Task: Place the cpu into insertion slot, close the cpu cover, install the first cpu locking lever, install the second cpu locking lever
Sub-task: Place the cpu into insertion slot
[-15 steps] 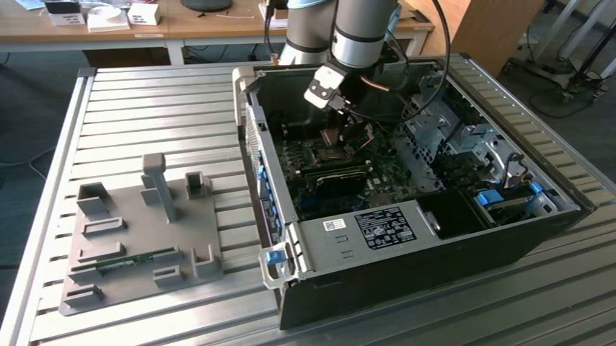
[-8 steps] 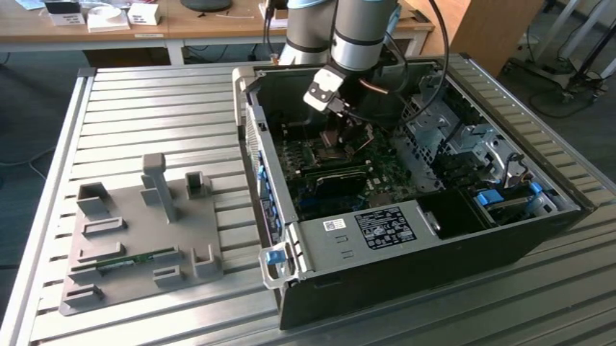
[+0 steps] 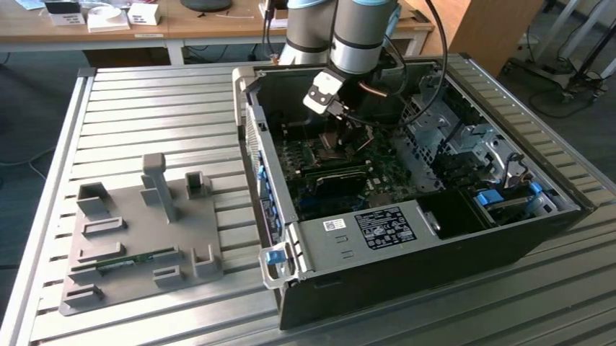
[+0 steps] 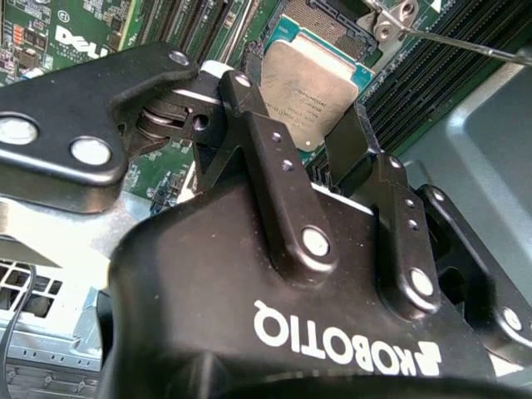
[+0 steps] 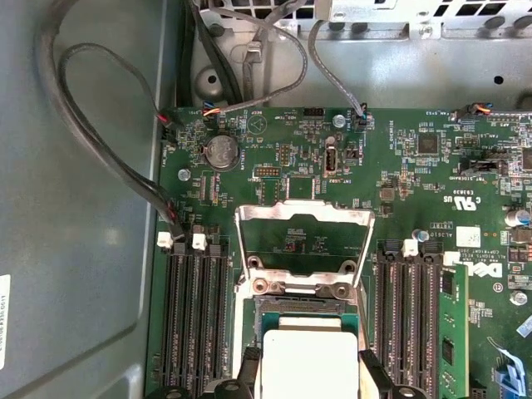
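**A:** What's the setting?

**B:** A ribbed metal table (image 3: 144, 108). A grey tray (image 3: 135, 241) sits at the exterior view's left and an open computer case (image 3: 414, 274) lies at the exterior view's right. The arm reaches down into the case.

**A:** And nearest the wrist?

**B:** In the second wrist view the gripper (image 4: 299, 108) is drawn narrow onto the chip (image 4: 320, 83), with its fingers (image 4: 266, 141) pressing two opposite edges. The chip is level, with its dull metal top facing up.

**A:** Is it seated?

**B:** I can't tell. It sits just at the socket (image 4: 328, 21), and part of the dark grid is uncovered beyond it. Past that, in the first wrist view, the cover (image 5: 258, 213) stands swung up on its hinge.

**A:** How will the chip handle?

**B:** I'd judge it light, thin and stiff, and a bit slick on top. The underside and the socket contacts are likely fragile. The edge grip suits it, as long as it's kept flat and not forced.

**A:** And further back?

**B:** Memory slots (image 5: 195, 307) flank the socket. Beyond them are the green board (image 5: 399, 166), a coin battery (image 5: 220, 152) and cables (image 5: 100, 150) running along the case wall
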